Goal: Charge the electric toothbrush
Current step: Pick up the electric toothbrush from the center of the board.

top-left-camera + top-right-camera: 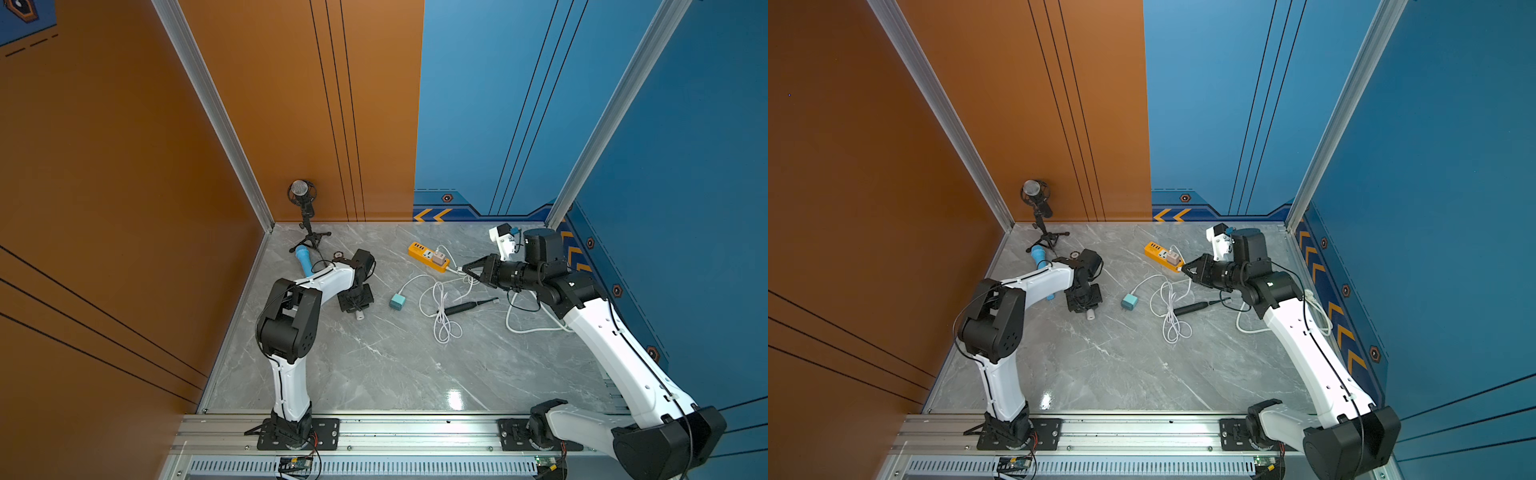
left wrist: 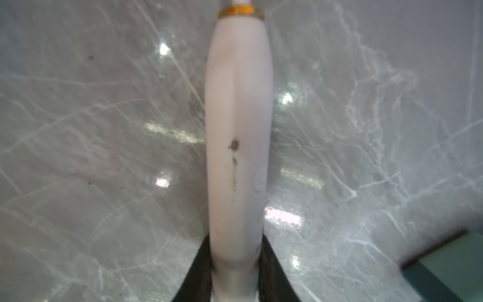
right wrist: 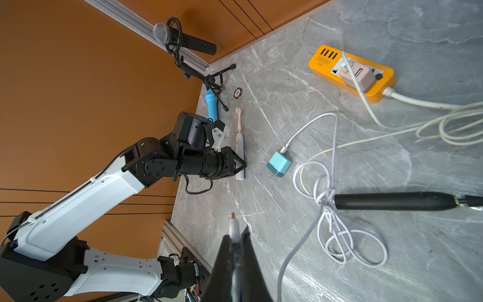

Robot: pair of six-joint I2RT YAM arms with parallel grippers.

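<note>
Two claws are at work in both top views. My left claw [image 1: 356, 306] is clenched low on the white toothbrush [image 1: 359, 316], which lies on the veined marble table [image 1: 374, 365] with its butt poking out just below the claw. My right claw [image 1: 464, 269] hangs just off the end of the orange power strip [image 1: 419, 250]. In the left wrist view, black fingers [image 2: 198, 269] hug the smooth, rounded plastic handle near its butt, with the gold ring [image 2: 241, 11] far ahead of the claw. Gripped that far from its middle, I judge the glossy taper could slip or swing. In the right wrist view, that claw is clamped on the thin charging plug [image 3: 233, 222]. Pinched so narrowly, it may twist when pressed home.
</note>
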